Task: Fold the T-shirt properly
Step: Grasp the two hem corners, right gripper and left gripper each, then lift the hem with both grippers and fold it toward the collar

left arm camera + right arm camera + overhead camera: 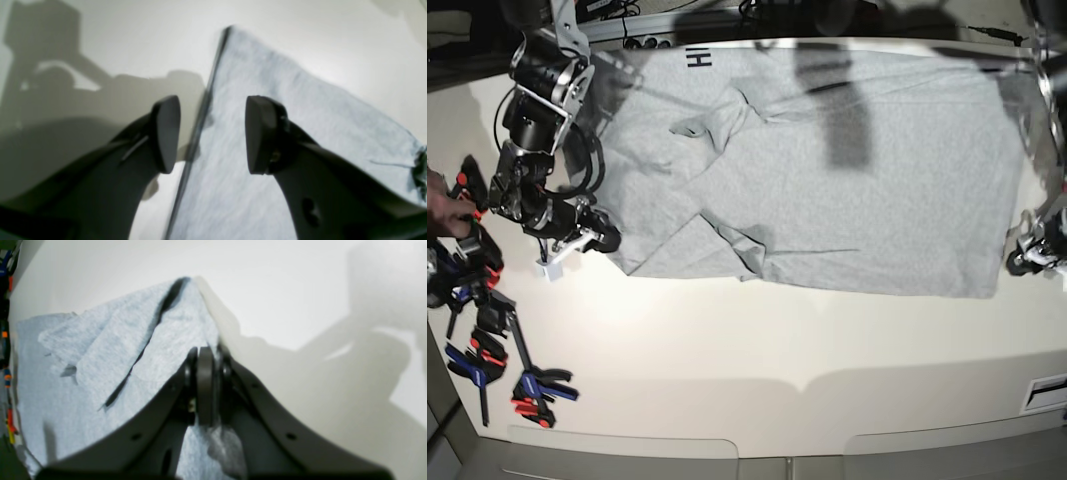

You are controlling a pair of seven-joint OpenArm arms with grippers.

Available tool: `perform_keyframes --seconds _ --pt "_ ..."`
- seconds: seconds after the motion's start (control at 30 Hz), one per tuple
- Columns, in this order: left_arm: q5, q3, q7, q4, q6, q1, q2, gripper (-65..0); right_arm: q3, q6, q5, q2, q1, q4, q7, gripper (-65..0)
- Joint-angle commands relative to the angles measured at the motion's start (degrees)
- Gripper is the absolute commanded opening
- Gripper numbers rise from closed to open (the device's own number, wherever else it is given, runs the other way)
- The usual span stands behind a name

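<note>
Your right gripper (205,386) hides the fold of T-shirt (110,350) pinched in it; the wrist view is soft all over. At three o'clock in the base view your left gripper (1031,256) is cut by the edge. At twelve o'clock the lettering (698,61) lies in plain view, readable. At nine o'clock, clamps (487,340) blur together.

Dark letters "HI" stand on the T-shirt (827,170) near its top edge.

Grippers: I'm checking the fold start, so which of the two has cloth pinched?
The right gripper: its fingers are shut on the T-shirt edge. The left gripper is open, holding nothing.
</note>
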Motion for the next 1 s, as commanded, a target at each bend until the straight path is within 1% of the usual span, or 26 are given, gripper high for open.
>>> perform_keyframes --seconds 0.0,0.1,0.2,0.4,0.47,0.67,0.8,0.87,0.97 --pt "-0.2 1.0 -1.6 -1.7 -0.5 -3.2 -1.3 -35.4 -0.1 -0.5 -1.3 0.8 0.8 0.4 -0.8 -65.0" --pt "2.6 4.2 -4.9 -8.0 -0.3 -7.0 -1.0 -35.3 -0.1 -0.5 -1.3 0.8 0.8 0.4 -0.8 -65.0" --pt "4.3 6.1 -7.2 -11.1 1.3 -7.5 -1.0 -35.3 -0.1 -0.5 -1.3 0.8 0.8 0.4 -0.8 -65.0" --pt "4.2 6.4 -7.7 -12.7 1.4 -7.2 -0.6 -35.3 -0.1 -0.5 0.4 0.8 0.8 0.4 -0.8 -65.0" --pt "3.7 6.4 -7.3 -12.7 1.4 -7.3 0.3 -35.3 -0.1 -0.5 0.4 0.8 0.8 0.4 -0.8 -65.0" --pt "3.9 6.4 -6.8 -12.7 1.4 -7.3 4.5 -35.3 -0.1 -0.5 0.4 0.8 0.8 0.4 -1.0 -65.0" --pt "3.9 6.4 -7.6 -12.5 1.4 -7.5 5.8 -35.6 -0.1 -0.5 0.3 0.8 0.8 0.4 -1.0 -65.0" --pt "3.9 6.4 -8.1 -12.5 1.4 -7.5 5.6 -37.9 -0.1 -0.5 0.3 0.8 0.8 0.4 -1.0 -65.0" --pt "3.8 6.4 -8.2 -12.5 1.4 -7.5 5.0 -44.8 -0.1 -0.5 0.4 0.8 0.8 0.4 -1.0 -65.0"
